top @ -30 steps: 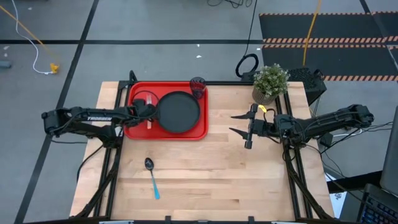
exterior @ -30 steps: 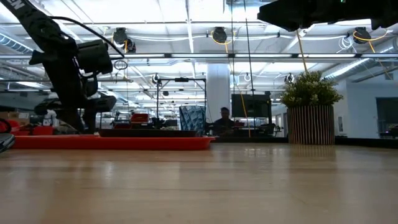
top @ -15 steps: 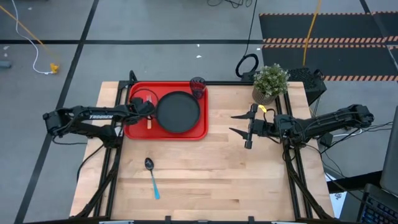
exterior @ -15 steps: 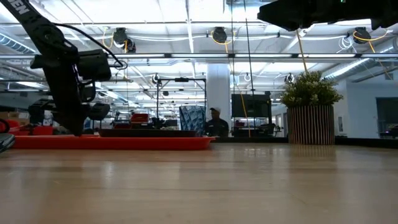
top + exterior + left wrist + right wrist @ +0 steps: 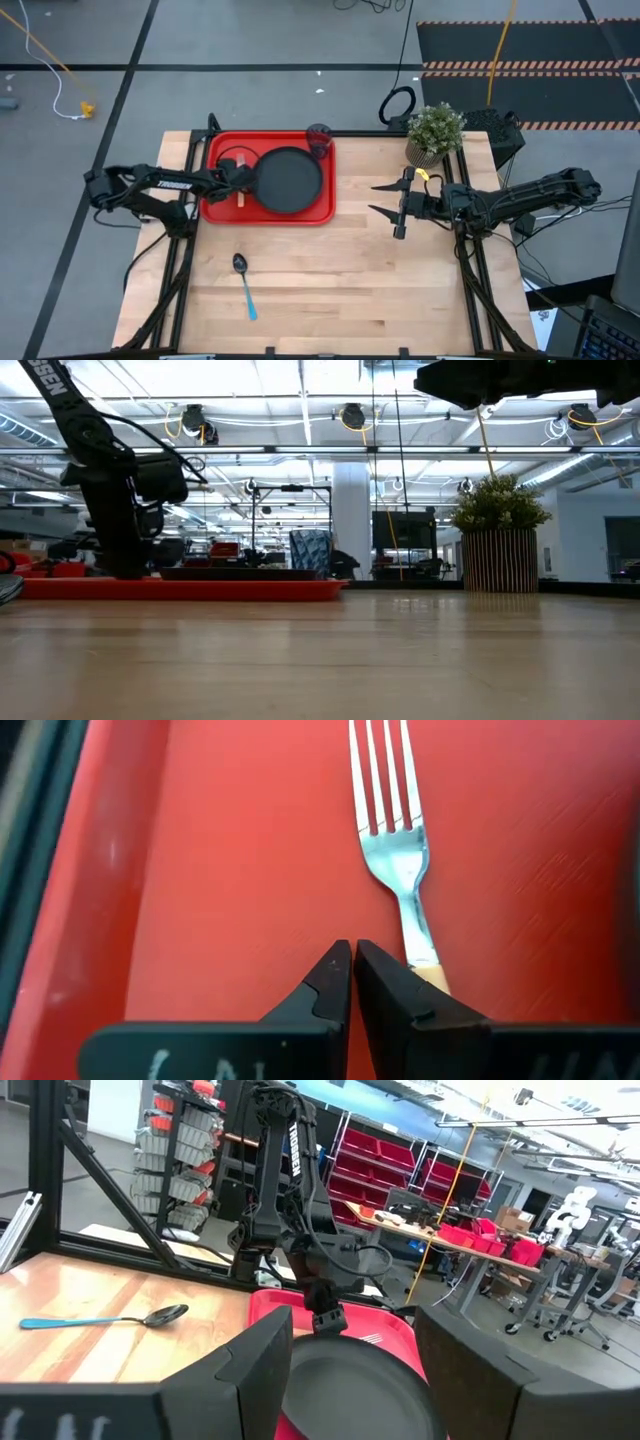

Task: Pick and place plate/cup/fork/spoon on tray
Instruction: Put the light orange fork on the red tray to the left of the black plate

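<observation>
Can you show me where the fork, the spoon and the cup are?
fork (image 5: 397,860), left wrist view, neck below the tines.
spoon (image 5: 240,264), high view, bowl.
cup (image 5: 319,138), high view, rim.

A potted plant (image 5: 435,132) stands on the wooden table (image 5: 330,280).

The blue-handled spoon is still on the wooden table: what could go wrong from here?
The blue-handled spoon lies flat on the wooden table, so closing fingers may slide over it. The shut left gripper sits beside the orange-handled fork on the red plastic tray; moving off could nudge the fork.
</observation>
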`<act>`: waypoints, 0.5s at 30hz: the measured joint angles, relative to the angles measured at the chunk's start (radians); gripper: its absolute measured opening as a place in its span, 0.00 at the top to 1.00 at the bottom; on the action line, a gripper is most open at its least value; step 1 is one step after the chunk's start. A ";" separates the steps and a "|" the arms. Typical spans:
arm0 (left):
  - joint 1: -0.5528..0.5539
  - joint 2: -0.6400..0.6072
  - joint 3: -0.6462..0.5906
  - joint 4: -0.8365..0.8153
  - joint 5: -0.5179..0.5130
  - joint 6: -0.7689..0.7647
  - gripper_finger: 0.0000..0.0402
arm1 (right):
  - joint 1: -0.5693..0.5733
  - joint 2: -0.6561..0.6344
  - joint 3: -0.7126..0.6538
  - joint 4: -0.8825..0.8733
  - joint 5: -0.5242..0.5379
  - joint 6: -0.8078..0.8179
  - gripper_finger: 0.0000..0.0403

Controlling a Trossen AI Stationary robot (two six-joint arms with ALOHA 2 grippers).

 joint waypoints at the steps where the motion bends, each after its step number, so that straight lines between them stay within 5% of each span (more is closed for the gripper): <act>1: -0.002 0.000 0.000 0.010 0.005 -0.002 0.94 | 0.000 0.000 0.000 0.000 0.000 0.000 0.50; 15: -0.005 0.001 0.000 0.039 -0.001 0.007 0.94 | 0.000 0.000 0.000 -0.001 0.000 0.000 0.50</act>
